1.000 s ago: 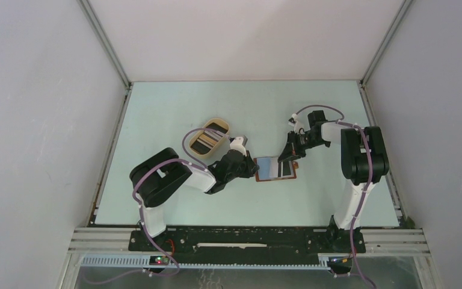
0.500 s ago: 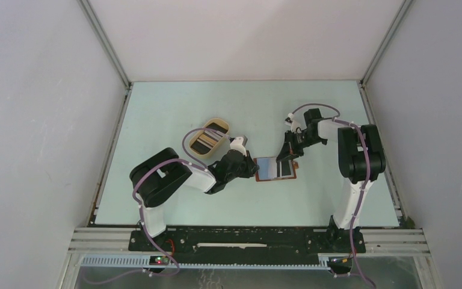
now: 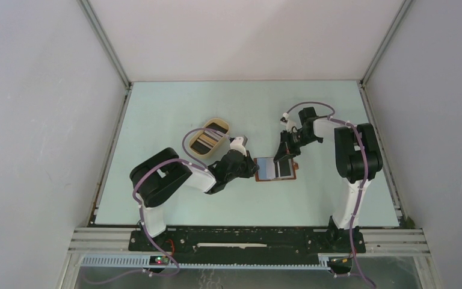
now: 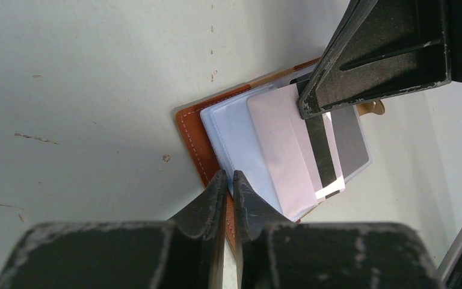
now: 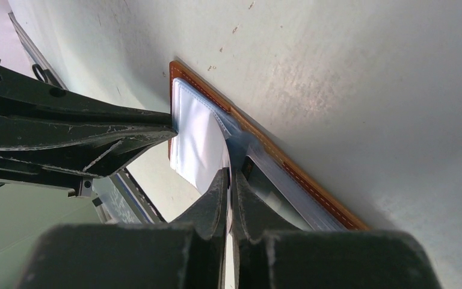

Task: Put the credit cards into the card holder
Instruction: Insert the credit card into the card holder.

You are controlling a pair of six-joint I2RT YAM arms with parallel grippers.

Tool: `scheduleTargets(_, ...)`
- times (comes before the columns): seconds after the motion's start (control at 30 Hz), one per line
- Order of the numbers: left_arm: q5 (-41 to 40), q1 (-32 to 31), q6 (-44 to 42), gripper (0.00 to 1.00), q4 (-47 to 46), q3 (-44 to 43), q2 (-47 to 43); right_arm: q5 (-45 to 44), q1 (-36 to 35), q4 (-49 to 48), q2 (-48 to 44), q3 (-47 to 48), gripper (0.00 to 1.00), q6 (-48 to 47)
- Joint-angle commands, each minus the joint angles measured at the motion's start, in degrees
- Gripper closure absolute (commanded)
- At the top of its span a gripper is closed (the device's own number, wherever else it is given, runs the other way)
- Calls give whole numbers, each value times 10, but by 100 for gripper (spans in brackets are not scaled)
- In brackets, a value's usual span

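The card holder (image 3: 275, 169) lies open in the middle of the table, reddish-brown with a pale blue inner sleeve. My left gripper (image 3: 254, 167) is shut on its left edge; the left wrist view shows the jaws (image 4: 230, 180) pinching the brown leather (image 4: 191, 129). My right gripper (image 3: 283, 156) stands over the holder's right half, shut on a white credit card (image 5: 195, 138) with a dark stripe (image 4: 283, 150) that lies over the sleeve. A grey card (image 4: 353, 137) lies under it. More cards sit in the tan tray (image 3: 200, 148).
The oval tan tray sits left of the holder, behind my left arm. The right gripper's finger (image 4: 385, 54) crosses the top of the left wrist view. White walls enclose the table on three sides.
The right wrist has shifted a little to the left and away from me while its fingers stay on the card over the holder. The left arm and the holder have not moved.
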State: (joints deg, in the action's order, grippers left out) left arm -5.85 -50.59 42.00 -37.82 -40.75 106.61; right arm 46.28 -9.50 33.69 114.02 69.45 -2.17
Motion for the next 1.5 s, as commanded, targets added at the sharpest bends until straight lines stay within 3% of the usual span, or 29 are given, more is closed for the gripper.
scheduleTargets(0.0,6,-7,-14,88,15,-24,11,-33,-16,14,14,11,91,-21)
scheduleTargets(0.4,8,-8,-16,86,13,-21,6,-47,-23,20,12,17,85,-35)
scheduleTargets(0.7,11,-5,-13,69,5,-5,-26,-46,-24,26,19,22,84,-38)
scheduleTargets(1.03,-16,-3,-38,52,11,35,-107,-45,-23,30,15,24,83,-41)
scheduleTargets(1.47,-69,-17,-109,49,-32,128,-261,-50,-22,32,10,26,81,-44)
